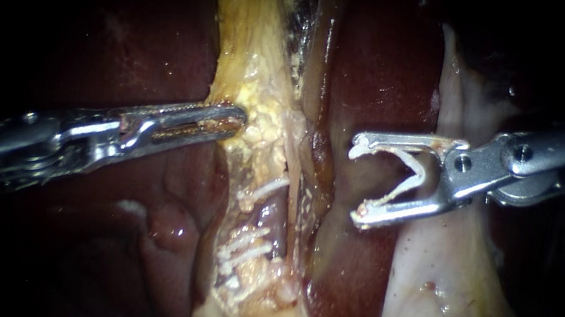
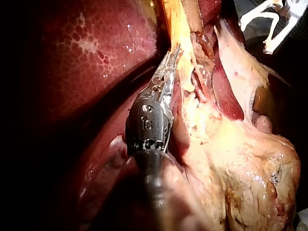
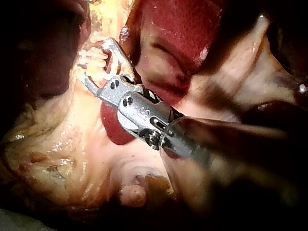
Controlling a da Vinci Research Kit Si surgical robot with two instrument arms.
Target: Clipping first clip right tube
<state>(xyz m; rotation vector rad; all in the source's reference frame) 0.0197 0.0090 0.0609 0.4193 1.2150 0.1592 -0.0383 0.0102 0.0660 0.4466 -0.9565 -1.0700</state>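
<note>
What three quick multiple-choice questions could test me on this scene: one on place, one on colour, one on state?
1. The clip sits: A loose on tissue; B between the right instrument's jaws; C in a person's hand.
2. Its colour: A white; B blue; C black.
3. The right instrument's jaws: A pressed together, empty; B hidden; C spread, both touching the clip.
Answers: B, its arms lie along both jaws; A, it shows white against the metal; C, a wide gap with the clip spanning it.
</note>
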